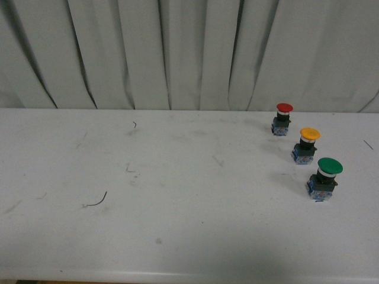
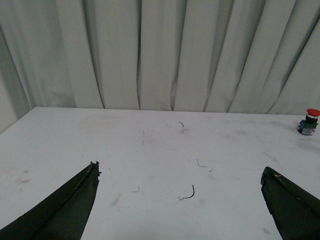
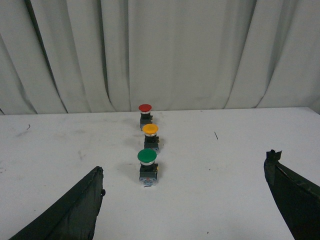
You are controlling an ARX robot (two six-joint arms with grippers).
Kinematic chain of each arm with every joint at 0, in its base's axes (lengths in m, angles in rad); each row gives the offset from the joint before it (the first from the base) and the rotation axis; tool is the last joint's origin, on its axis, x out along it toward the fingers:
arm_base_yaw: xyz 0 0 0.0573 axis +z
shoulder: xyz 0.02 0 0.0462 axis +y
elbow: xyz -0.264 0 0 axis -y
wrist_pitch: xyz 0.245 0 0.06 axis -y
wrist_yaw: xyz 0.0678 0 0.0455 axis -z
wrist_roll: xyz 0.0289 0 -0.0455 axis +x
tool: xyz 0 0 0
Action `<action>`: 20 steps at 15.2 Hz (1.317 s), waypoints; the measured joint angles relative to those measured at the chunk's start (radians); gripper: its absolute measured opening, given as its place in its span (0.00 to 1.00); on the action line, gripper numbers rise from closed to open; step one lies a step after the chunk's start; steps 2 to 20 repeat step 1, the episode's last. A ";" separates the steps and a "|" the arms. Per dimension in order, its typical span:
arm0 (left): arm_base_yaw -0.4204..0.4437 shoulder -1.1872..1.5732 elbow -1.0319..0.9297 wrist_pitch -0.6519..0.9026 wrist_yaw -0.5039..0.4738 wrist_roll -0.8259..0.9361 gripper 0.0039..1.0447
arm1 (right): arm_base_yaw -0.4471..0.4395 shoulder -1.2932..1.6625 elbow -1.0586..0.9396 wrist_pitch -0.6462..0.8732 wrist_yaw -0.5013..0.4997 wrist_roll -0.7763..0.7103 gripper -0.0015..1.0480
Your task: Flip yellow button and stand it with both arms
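The yellow button (image 1: 307,145) stands upright on the white table, cap up, at the right side of the front view, between a red-capped switch and a green-capped one. In the right wrist view the yellow button (image 3: 150,136) is the middle of that row. My right gripper (image 3: 184,162) is open, short of the row, nothing between its fingers (image 3: 75,210). My left gripper (image 2: 180,167) is open over bare table far to the left; the yellow button is out of its view. Neither arm shows in the front view.
A red-capped switch (image 1: 282,119) stands behind the yellow one and a larger green-capped switch (image 1: 324,177) in front of it. The red switch (image 2: 309,121) shows at the left wrist view's edge. A small curved wire (image 1: 96,201) lies on the table. Grey curtain (image 1: 177,53) behind.
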 joint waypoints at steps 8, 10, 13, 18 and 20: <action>0.000 0.000 0.000 0.000 0.000 0.000 0.94 | 0.000 0.000 0.000 0.000 0.000 0.000 0.94; 0.000 0.000 0.000 0.000 0.000 0.000 0.94 | 0.000 0.000 0.000 0.000 0.000 0.000 0.94; 0.000 0.000 0.000 0.000 0.000 0.000 0.94 | 0.000 0.000 0.000 0.000 0.000 0.000 0.94; 0.000 0.000 0.000 0.000 0.000 0.000 0.94 | 0.000 0.000 0.000 0.000 0.000 0.000 0.94; 0.000 0.000 0.000 0.000 0.000 0.000 0.94 | 0.000 0.000 0.000 0.000 0.000 0.000 0.94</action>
